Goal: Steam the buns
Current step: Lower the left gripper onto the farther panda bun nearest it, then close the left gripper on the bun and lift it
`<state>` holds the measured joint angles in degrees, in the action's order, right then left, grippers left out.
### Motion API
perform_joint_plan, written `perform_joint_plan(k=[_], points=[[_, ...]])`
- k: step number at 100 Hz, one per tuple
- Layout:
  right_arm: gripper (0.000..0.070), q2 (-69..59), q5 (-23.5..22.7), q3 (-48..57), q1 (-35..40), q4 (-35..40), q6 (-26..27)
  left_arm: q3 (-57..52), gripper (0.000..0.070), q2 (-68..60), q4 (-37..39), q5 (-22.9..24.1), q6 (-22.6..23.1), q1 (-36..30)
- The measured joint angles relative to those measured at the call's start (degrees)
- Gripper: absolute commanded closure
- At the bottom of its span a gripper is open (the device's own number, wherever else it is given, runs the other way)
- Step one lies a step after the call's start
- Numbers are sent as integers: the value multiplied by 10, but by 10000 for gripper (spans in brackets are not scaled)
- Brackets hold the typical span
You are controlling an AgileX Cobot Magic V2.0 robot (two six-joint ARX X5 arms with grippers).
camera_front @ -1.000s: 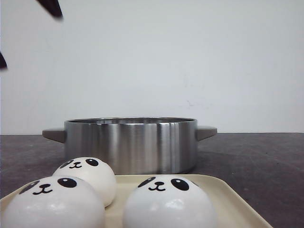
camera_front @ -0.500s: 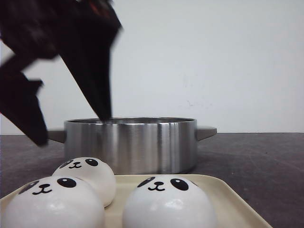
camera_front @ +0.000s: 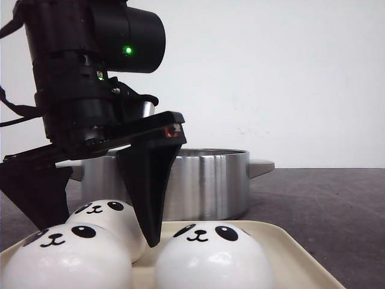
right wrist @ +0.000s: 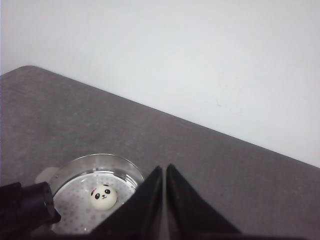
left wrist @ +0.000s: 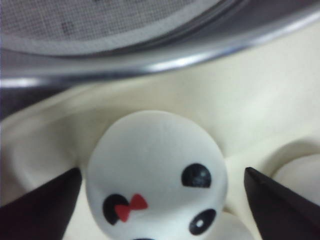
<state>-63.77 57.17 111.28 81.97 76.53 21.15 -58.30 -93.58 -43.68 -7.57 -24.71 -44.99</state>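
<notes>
Three white panda-face buns lie on a cream tray (camera_front: 293,256): front left (camera_front: 66,262), front right (camera_front: 213,259) and rear left (camera_front: 114,218). My left gripper (camera_front: 99,236) is open and straddles the rear left bun, one finger (camera_front: 147,192) on each side. In the left wrist view this bun (left wrist: 155,165) has a red bow and sits between the open fingers (left wrist: 282,200) with gaps on both sides. A fourth bun (right wrist: 103,196) lies in the steel pot (right wrist: 75,170). My right gripper (right wrist: 165,175) is shut and empty, high above the table.
The steel pot (camera_front: 168,180) with two side handles stands just behind the tray; its rim (left wrist: 150,62) is close to the left gripper. Dark grey tabletop (camera_front: 325,205) lies to the right of the pot and tray. A white wall is behind.
My left arm has come down from the upper left into view, and its open gripper now sits around the rear left bun. The buns and pot have not moved.
</notes>
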Motion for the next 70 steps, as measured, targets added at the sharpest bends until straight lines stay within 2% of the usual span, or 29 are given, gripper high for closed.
perform_joint_plan(k=[20, 46, 58, 70], points=[[694, 0, 14, 0, 2, 6, 26, 0, 700, -1, 9, 16, -2, 1], [693, 0, 15, 0, 2, 7, 43, 0, 700, 17, 8, 16, -3, -3], [693, 0, 23, 0, 2, 7, 43, -8, 700, 87, 0, 6, 3, -21], [693, 0, 28, 0, 2, 7, 44, -60, 700, 161, -5, 9, 15, -35]])
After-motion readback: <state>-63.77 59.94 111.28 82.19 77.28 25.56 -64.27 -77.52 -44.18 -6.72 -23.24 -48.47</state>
